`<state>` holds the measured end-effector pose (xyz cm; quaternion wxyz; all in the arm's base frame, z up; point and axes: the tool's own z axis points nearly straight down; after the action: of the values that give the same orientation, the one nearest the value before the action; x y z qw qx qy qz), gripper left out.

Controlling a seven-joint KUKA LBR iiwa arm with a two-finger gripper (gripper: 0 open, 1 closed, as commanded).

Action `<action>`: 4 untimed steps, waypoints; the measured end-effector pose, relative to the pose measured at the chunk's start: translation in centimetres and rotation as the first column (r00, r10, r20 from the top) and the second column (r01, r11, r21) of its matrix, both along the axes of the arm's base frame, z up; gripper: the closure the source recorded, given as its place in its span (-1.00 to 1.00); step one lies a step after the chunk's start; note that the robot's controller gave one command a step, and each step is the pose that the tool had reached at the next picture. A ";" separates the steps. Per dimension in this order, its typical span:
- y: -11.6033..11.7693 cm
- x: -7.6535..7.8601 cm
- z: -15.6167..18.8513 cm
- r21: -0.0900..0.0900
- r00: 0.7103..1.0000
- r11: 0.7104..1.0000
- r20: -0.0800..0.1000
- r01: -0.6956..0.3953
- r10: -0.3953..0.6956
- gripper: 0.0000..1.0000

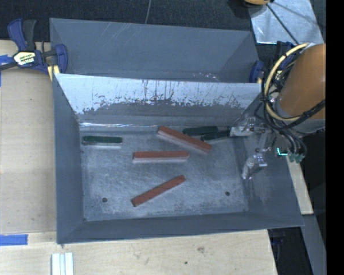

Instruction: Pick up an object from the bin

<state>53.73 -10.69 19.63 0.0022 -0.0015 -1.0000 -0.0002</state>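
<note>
- Six slim, flat bars lie loose on the floor of the grey metal bin (pixel 160 211). I count three reddish-brown ones and three dark green ones.
- I take the middle reddish-brown bar (pixel 160 156) as my landmark. It lies almost level across the view.
- The tilted reddish-brown bar (pixel 183 140) sits just behind it and to its right, sloping down toward the right. I cannot tell whether the two touch.
- The slanted reddish-brown bar (pixel 158 190) lies in front of the landmark and apart from it, with its right end raised toward it.
- The left dark green bar (pixel 102 141) rests behind and to the left of the landmark, near the back wall.
- The right dark green bar (pixel 205 133) lies behind and to the right of the landmark, meeting the tilted bar. It is the thing nearest my end effector.
- The end effector (pixel 247 149) hangs well to the right of the landmark, by the bin's right wall. Its fingers (pixel 242 130) are spread, with only bare floor between them.
- One finger sits at the right end of the right dark green bar. I cannot tell if they are in contact.
</note>
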 end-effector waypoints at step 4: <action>4.6 7.8 -11.3 0.001 0.997 0.997 0.019 -0.081 0.081 -1.00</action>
<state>61.51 -6.04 8.33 -0.0072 0.0388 -0.9992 -0.0011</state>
